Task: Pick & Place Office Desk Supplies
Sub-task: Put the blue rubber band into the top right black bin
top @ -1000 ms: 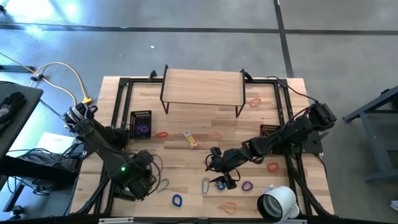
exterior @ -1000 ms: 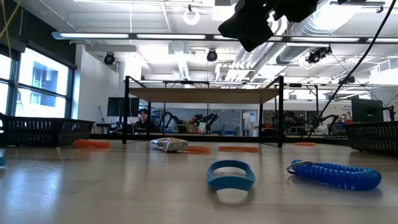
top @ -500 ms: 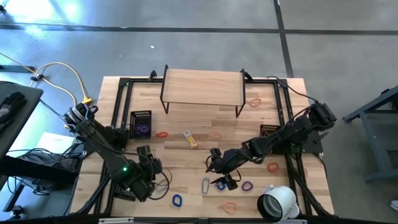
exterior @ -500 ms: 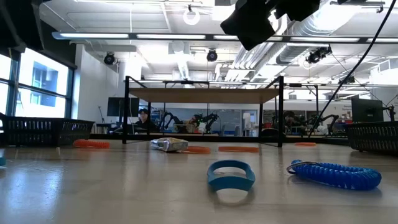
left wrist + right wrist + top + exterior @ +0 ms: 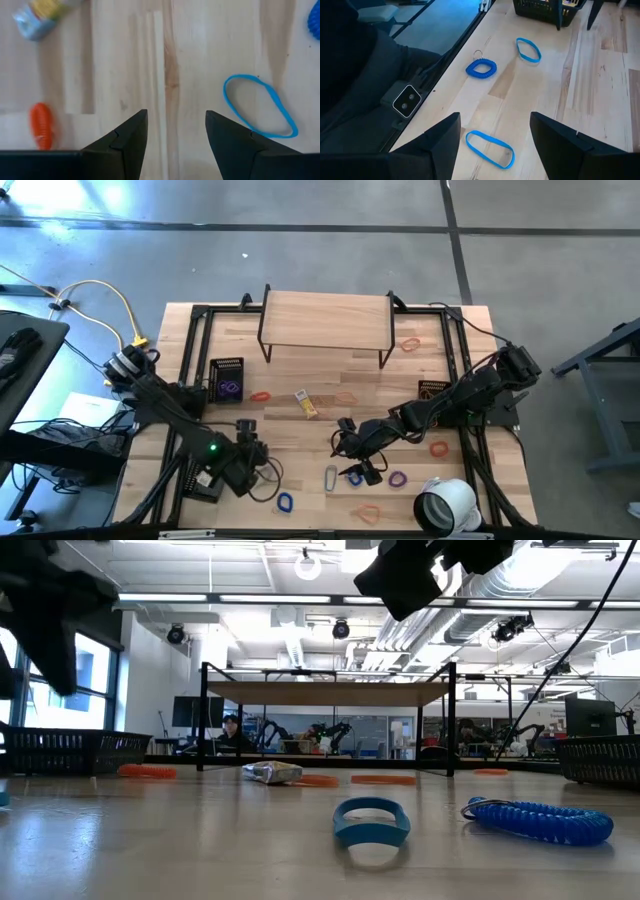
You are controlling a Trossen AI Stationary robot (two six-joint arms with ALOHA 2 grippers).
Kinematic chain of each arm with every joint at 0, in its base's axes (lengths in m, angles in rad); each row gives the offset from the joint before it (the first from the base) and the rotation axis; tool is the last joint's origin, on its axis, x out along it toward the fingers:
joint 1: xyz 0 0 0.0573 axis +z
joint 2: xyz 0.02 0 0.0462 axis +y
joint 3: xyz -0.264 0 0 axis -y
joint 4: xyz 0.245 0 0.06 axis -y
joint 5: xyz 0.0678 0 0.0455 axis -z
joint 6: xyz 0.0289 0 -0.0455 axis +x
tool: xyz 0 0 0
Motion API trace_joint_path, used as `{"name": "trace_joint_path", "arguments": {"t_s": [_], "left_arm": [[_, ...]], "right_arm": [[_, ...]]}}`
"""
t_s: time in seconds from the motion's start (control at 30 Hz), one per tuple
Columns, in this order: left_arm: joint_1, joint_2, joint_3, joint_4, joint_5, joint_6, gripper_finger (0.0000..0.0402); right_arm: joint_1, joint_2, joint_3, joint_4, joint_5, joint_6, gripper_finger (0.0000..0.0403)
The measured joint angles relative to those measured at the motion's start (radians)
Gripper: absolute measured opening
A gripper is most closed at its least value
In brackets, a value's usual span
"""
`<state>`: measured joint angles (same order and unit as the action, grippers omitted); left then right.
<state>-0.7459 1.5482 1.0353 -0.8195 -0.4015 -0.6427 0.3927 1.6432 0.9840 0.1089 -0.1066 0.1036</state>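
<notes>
Though thin, blue band [image 5: 260, 106] oval.

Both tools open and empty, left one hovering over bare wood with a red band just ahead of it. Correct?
Nearly. The left tool and right tool are open and empty, and the left one is over bare wood, but the band just ahead of it is blue, not red. The left wrist view shows it.
</notes>
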Motion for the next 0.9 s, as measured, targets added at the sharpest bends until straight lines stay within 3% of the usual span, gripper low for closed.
{"name": "trace_joint_path", "arguments": {"t_s": [0.4,0.9], "left_arm": [[0.060,0.000,-0.107,0.301,0.204,0.165,0.0190],[0.063,0.000,-0.189,0.426,0.209,0.186,0.0190]], "right_arm": [[0.000,0.000,0.000,0.000,0.000,-0.002,0.0229],[0.000,0.000,0.000,0.000,0.000,-0.003,0.0229]]}}
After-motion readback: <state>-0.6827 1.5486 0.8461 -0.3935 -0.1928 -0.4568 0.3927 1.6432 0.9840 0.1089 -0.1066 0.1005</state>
